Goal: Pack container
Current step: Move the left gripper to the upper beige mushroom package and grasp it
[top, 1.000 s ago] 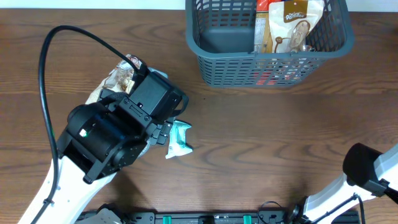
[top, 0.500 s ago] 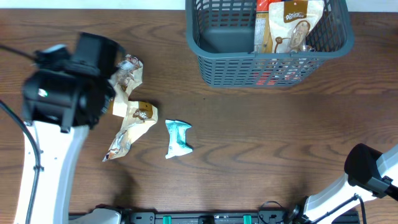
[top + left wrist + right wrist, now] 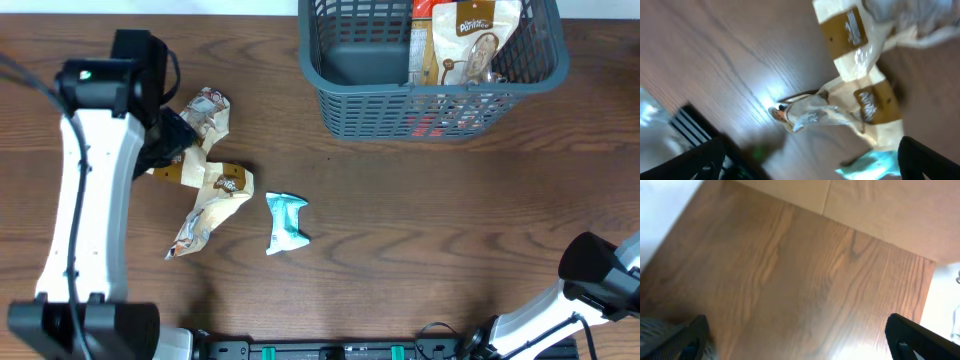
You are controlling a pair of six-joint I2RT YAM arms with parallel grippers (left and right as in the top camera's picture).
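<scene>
Left arm: a long white link of smooth, rounded section, joined at the near left edge to a black base block. Its far end is capped by a black cylindrical left joint housing bearing a small green indicator light. A boxy black segment adjoins the housing, and a thin black cable runs off to the left. Right arm: a like white link with a rounded black right joint housing, at the near right corner. In the wrist views, the left fingers and right fingers appear as dark, matte wedges, too blurred for surface detail.
</scene>
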